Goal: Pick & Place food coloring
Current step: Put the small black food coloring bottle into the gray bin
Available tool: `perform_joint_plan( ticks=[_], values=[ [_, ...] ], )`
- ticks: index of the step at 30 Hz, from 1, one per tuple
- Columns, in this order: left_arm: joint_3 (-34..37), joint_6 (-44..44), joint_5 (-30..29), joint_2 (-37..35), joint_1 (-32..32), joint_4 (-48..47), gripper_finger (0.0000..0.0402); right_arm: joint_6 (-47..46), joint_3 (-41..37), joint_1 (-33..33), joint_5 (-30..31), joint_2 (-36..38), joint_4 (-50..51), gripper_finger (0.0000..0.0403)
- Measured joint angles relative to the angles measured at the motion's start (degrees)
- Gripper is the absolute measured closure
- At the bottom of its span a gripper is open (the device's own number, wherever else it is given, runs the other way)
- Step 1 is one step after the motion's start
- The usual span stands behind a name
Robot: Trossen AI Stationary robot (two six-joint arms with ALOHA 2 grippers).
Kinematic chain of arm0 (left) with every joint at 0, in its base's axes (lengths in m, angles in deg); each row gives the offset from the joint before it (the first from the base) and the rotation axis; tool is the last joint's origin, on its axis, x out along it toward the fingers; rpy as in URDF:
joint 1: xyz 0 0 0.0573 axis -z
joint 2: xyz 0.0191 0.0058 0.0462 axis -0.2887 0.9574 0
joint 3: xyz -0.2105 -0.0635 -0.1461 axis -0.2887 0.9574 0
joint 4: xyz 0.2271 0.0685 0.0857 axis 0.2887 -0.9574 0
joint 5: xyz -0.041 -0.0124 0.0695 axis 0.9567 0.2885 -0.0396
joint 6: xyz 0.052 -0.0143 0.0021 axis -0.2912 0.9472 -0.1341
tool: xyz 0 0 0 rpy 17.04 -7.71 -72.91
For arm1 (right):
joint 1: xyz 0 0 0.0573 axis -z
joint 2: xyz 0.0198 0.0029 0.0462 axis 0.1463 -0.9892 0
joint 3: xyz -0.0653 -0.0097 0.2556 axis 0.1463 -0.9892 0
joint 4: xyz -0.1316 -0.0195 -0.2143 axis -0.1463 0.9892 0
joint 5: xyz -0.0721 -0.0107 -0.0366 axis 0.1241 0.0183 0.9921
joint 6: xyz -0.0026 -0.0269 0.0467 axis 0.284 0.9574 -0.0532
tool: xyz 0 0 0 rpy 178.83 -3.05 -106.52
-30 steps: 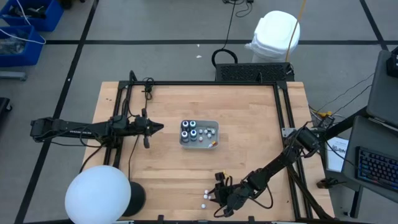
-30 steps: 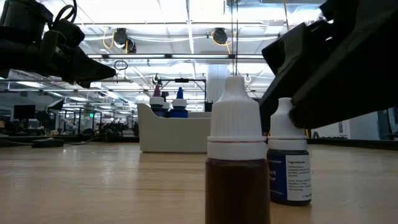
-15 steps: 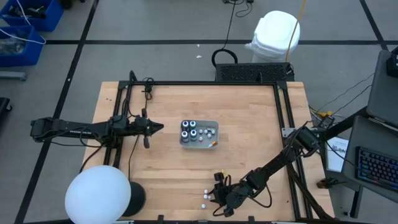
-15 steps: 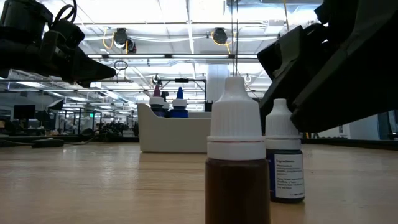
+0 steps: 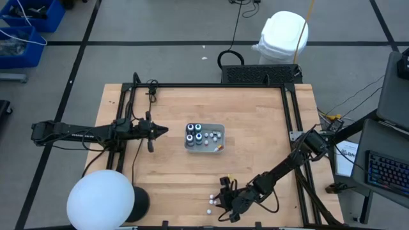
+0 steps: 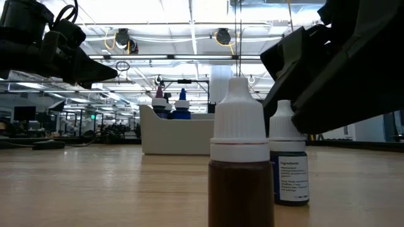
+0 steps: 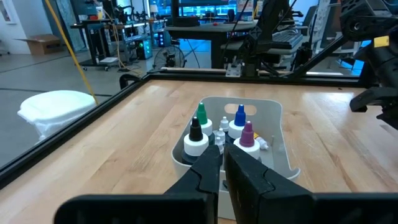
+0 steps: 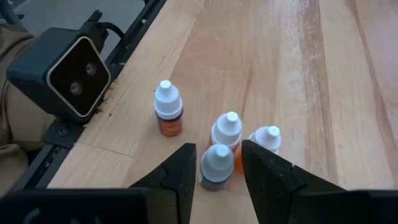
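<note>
Four small white-capped dropper bottles (image 8: 227, 134) stand upright on the wood near the table's front edge (image 5: 211, 199). My right gripper (image 8: 219, 171) is open and low over them. Its fingers stand on either side of the dark blue bottle (image 8: 216, 165), which also shows in the low view (image 6: 289, 176) behind a brown bottle (image 6: 240, 164). A white tray (image 5: 219, 145) at mid-table holds four larger bottles (image 7: 199, 134) with black, green, blue and purple tips. My left gripper (image 5: 163, 131) is shut and empty, hovering left of the tray. My right gripper has one finger (image 8: 183, 171) on each side of the dark blue bottle's cap (image 8: 216, 157), coming slanting from above. I cannot tell whether either finger touches it. The bottle stands upright on the table.
The low camera's housing (image 8: 68, 78) sits on the table's front rail close to the small bottles. A round white lamp (image 5: 101, 200) overhangs the front left corner. Small loose items (image 5: 217, 136) lie in the tray's right half. Bare wood lies between the tray and the front bottles.
My right gripper has shifted slightly toward the table's left over the dark blue bottle. The bottle has slid a little the same way and turned about on its base, showing more of its white label. The brown bottle has stayed put.
</note>
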Motion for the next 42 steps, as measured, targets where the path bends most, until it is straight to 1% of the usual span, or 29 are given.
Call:
perform_joint_plan(
  ticks=[16, 20, 28, 33, 36, 39, 42],
  values=[
    [0.0, 0.0, 0.0, 0.0, 0.0, 0.0, 0.0371, 0.0, 0.0, 0.6, -0.1, 0.0, 0.0, 0.0284],
    [0.0, 0.1, 0.0, 0.0, 0.0, 0.0, 0.0371, -0.2, 0.0, 0.7, -0.1, 0.0, 0.0, 0.03],
    [0.0, 0.1, 0.0, 0.0, 0.0, -0.4, 0.0371, -0.2, 0.0, 0.7, -1.8, 0.0, 0.1, 0.0357],
    [0.0, 0.1, 0.0, 0.0, 0.0, -1.9, 0.0371, 1.1, 0.0, 0.9, -3.1, 0.2, 1.6, 0.0361],
    [0.0, 0.1, 0.0, 0.0, 0.0, -1.8, 0.0371, 1.7, 0.0, 1.4, -3.7, 1.1, 4.4, 0.0352],
    [0.0, 0.1, 0.0, 0.0, 0.0, -1.7, 0.0371, 1.1, 0.0, 2.2, -4.5, 4.0, 10.4, 0.0349],
    [0.0, -0.8, 0.0, 0.0, 0.0, -1.7, 0.0371, 0.2, -0.1, 2.7, -3.5, 8.1, 17.1, 0.0355]
  ],
)
